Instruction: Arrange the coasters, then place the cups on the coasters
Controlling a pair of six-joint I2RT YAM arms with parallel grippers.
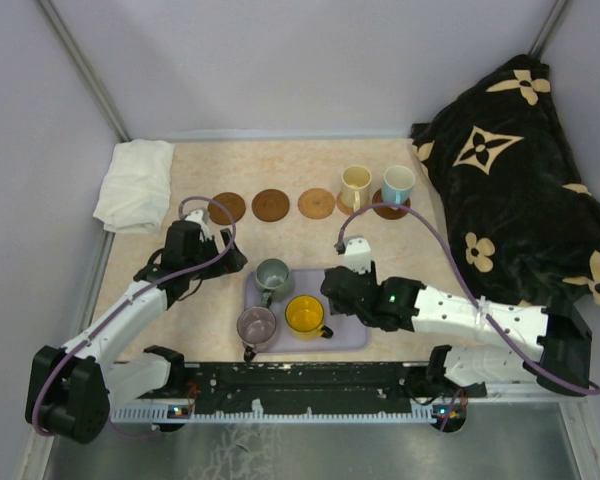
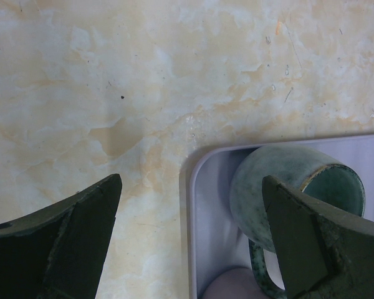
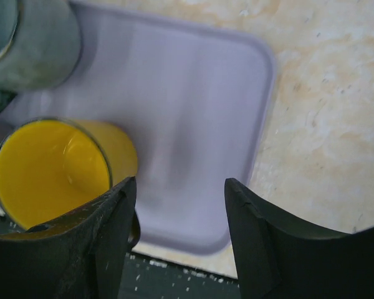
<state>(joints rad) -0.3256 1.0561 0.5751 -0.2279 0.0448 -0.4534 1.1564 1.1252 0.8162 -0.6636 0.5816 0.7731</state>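
Note:
Three bare brown coasters [image 1: 227, 207], [image 1: 271, 205], [image 1: 316, 203] lie in a row at the back. To their right a cream cup [image 1: 356, 186] and a white-and-blue cup [image 1: 398, 183] each stand on a coaster [image 1: 390, 211]. The lavender tray [image 1: 350, 338] holds the grey-green cup [image 1: 272, 275], the mauve cup [image 1: 257, 325] and the yellow cup [image 1: 305, 315]. My left gripper [image 1: 234, 262] is open at the tray's far left corner; in its wrist view the left gripper [image 2: 192, 180] has the grey-green cup [image 2: 287, 187] just behind its right finger. My right gripper [image 3: 181, 184] is open over bare tray [image 3: 193, 93], with the yellow cup [image 3: 50, 168] outside its left finger.
A folded white cloth [image 1: 135, 183] lies at the back left. A black cushion with a tan flower pattern [image 1: 510, 170] fills the right side. The arms' base rail [image 1: 300, 395] runs along the near table edge.

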